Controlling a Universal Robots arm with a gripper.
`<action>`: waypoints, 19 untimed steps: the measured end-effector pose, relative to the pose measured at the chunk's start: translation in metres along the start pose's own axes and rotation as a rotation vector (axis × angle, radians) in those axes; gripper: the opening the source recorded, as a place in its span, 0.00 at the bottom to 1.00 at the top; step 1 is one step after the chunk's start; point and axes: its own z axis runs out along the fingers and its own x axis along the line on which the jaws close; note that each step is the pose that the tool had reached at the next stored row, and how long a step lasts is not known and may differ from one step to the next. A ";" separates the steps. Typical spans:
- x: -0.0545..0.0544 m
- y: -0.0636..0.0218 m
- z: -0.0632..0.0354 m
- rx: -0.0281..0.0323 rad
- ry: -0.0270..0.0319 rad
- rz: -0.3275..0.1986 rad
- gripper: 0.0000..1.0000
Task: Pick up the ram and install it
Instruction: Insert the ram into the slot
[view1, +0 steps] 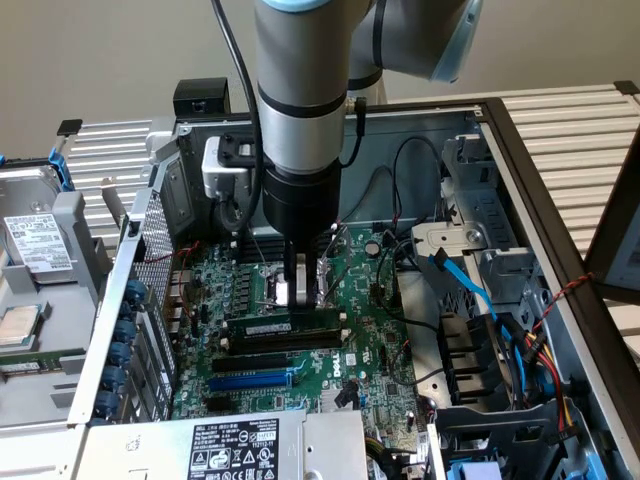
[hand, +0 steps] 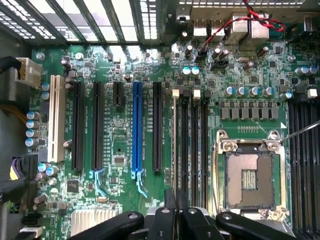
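The ram is a green stick with a white label. It stands on edge in the black memory slot nearest the blue expansion slot. In the wrist view the ram appears as a thin pale-green line beside the other memory slots. My gripper hangs straight down just above the ram's middle. Seen from the wrist, the two black fingers of the gripper are slightly apart, in line with the ram's top edge. I cannot tell whether the fingertips touch the stick.
The open CPU socket lies just beyond the memory slots. Blue and black cables and a drive cage crowd the exterior view's right. A power supply sits at the front. A hard drive rests outside the case on the exterior view's left.
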 end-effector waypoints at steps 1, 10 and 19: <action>0.000 -0.0005 -0.0001 -0.0004 -0.0005 0.000 0.12; 0.000 -0.0003 0.0048 -0.0021 -0.0273 0.002 0.12; 0.003 -0.0004 0.0067 -0.0037 -0.0272 0.002 0.12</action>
